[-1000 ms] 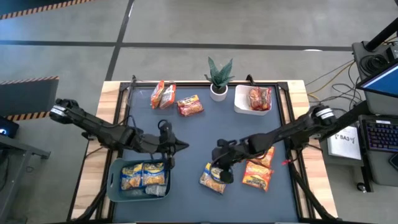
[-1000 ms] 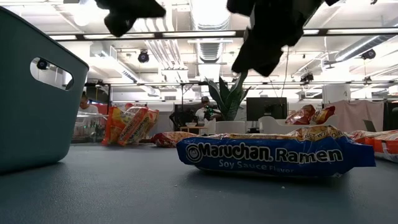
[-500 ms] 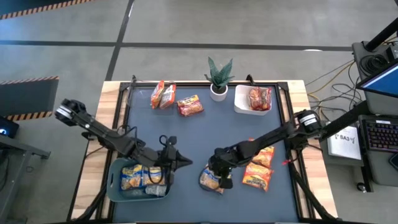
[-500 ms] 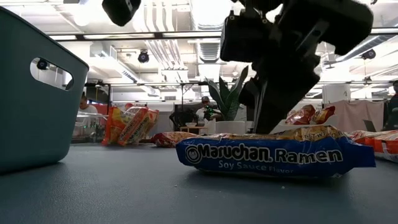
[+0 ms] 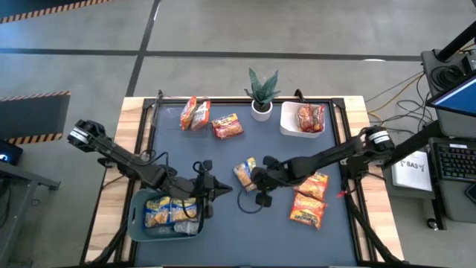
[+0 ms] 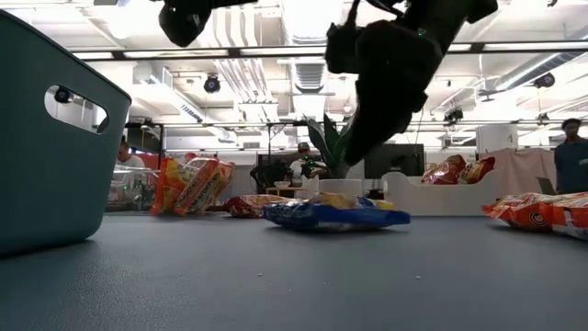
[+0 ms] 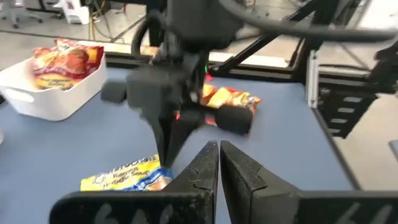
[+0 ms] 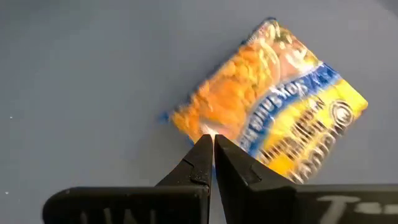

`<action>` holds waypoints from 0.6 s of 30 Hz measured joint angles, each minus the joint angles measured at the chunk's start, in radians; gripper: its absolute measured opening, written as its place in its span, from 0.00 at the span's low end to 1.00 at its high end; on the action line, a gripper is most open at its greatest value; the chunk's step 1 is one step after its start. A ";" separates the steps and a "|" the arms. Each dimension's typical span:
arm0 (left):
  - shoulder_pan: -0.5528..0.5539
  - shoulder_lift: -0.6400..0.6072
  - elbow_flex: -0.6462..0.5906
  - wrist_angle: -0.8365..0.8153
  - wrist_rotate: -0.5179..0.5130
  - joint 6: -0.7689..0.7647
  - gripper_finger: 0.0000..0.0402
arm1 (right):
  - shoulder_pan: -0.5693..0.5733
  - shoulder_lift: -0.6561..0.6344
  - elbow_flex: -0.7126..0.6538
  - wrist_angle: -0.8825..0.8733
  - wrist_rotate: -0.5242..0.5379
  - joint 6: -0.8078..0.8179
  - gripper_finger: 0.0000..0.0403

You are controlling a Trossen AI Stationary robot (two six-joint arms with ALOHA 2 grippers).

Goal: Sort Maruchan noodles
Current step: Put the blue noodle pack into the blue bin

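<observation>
A yellow and blue Maruchan noodle packet [image 5: 243, 173] lies flat on the mat near the table's middle; it also shows in the low view [image 6: 335, 214]. My right gripper [image 5: 253, 179] is shut, slanting down from the right, with its tips at that packet's near edge [image 8: 193, 127]. My left gripper [image 5: 225, 190] is shut and nearly level. It hovers by the right corner of the teal basket [image 5: 137, 216], which holds yellow packets [image 5: 171, 210]. Two orange packets [image 5: 195, 113] and a red one [image 5: 227, 126] lie at the far left. My right gripper has its shut fingertips [image 8: 205, 152] at the near edge of the yellow and blue packet, coming from the right and slightly from the far side and slanting down. The packet lies flat on the mat. Whether the tips touch it, I cannot tell.
A white bin [image 5: 286, 126] with a red packet stands at the far right, beside a small potted plant [image 5: 262, 93]. Orange packets [image 5: 309, 201] lie on the mat under the right arm. The mat between the basket and these packets is bare.
My right gripper dropped to the yellow and blue packet at the near side, then swept toward the far edge. The packet slid along the mat from the near side toward the middle and turned. My left gripper moved a little toward the near edge, beside the basket.
</observation>
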 joint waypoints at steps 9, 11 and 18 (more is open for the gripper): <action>0.103 0.112 0.008 -0.006 0.007 -0.001 0.00 | -0.012 -0.200 -0.137 -0.042 -0.021 0.143 0.02; 0.134 0.147 0.015 -0.004 0.057 -0.001 0.00 | -0.027 -0.250 -0.189 -0.001 -0.016 0.182 0.02; 0.218 0.285 0.058 -0.029 0.159 -0.011 0.00 | -0.088 -0.351 -0.412 0.295 -0.026 0.284 0.02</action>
